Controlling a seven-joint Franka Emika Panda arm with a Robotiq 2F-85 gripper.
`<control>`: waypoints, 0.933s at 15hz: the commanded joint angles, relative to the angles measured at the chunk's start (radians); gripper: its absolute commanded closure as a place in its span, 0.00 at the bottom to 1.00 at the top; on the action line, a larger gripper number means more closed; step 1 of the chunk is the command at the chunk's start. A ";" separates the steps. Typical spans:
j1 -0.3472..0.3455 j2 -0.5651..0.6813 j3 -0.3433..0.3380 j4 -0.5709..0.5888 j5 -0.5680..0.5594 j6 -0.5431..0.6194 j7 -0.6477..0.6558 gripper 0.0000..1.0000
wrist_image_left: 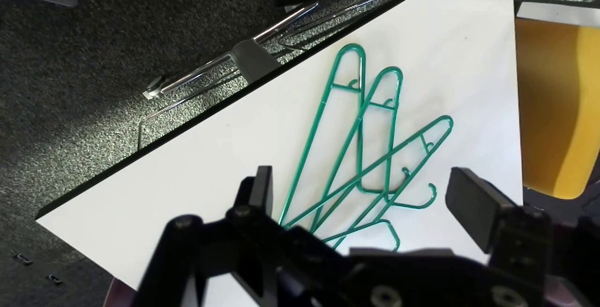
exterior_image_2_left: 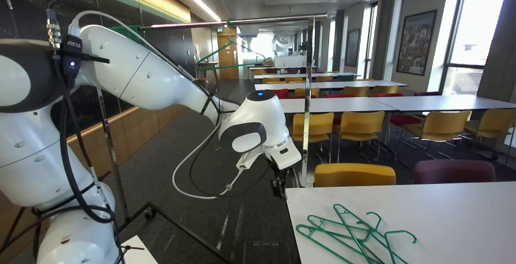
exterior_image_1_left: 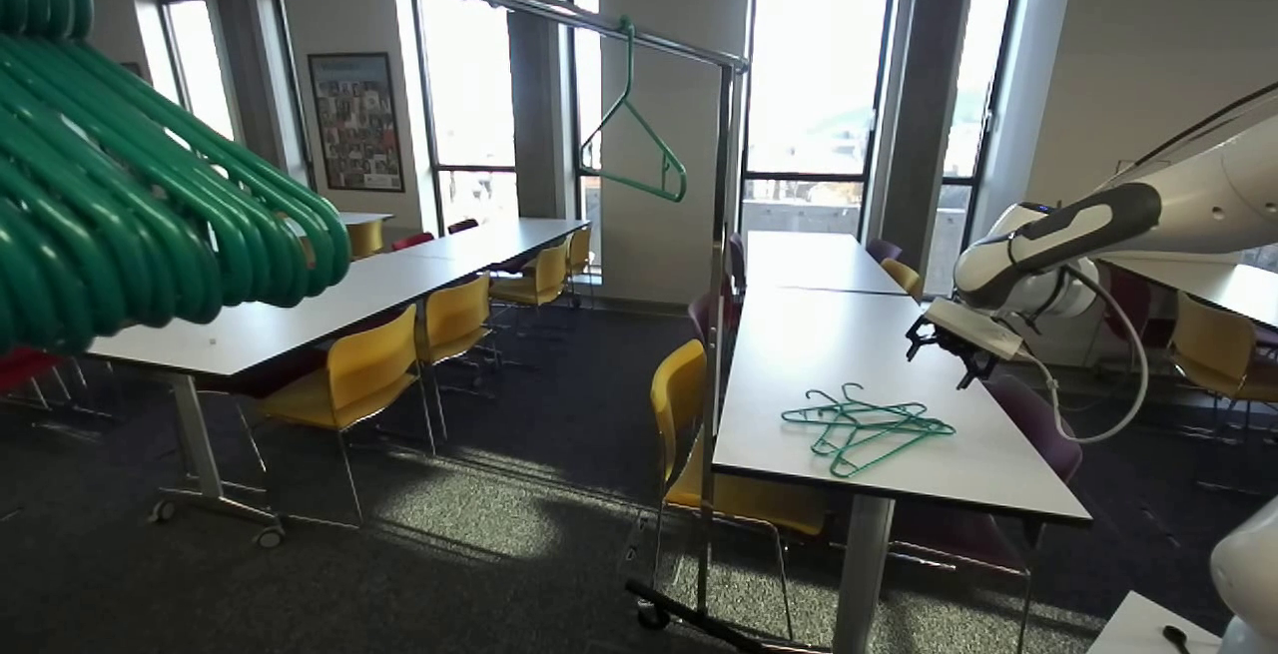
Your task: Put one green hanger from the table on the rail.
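Note:
Three thin green hangers (exterior_image_1_left: 864,425) lie overlapping on the white table (exterior_image_1_left: 769,364), near its end. They also show in an exterior view (exterior_image_2_left: 351,233) and in the wrist view (wrist_image_left: 359,178), where their lower ends are hidden behind my gripper. My gripper (exterior_image_1_left: 939,366) is open and empty above the table, apart from the hangers. In the wrist view its fingers (wrist_image_left: 361,180) stand wide on either side of the hangers' hooks. The grey metal rail (exterior_image_1_left: 559,10) crosses high up in both exterior views (exterior_image_2_left: 274,20). One green hanger (exterior_image_1_left: 631,182) hangs from it near the end post.
The rack's upright post (exterior_image_1_left: 721,235) stands beside the table, with its black foot (exterior_image_1_left: 699,624) on the floor. A yellow chair (exterior_image_1_left: 679,389) is next to the post. A thick bundle of green hangers (exterior_image_1_left: 170,205) fills the near left of that exterior view.

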 commanded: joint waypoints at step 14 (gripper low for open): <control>-0.049 0.279 0.007 0.201 -0.205 0.198 0.773 0.00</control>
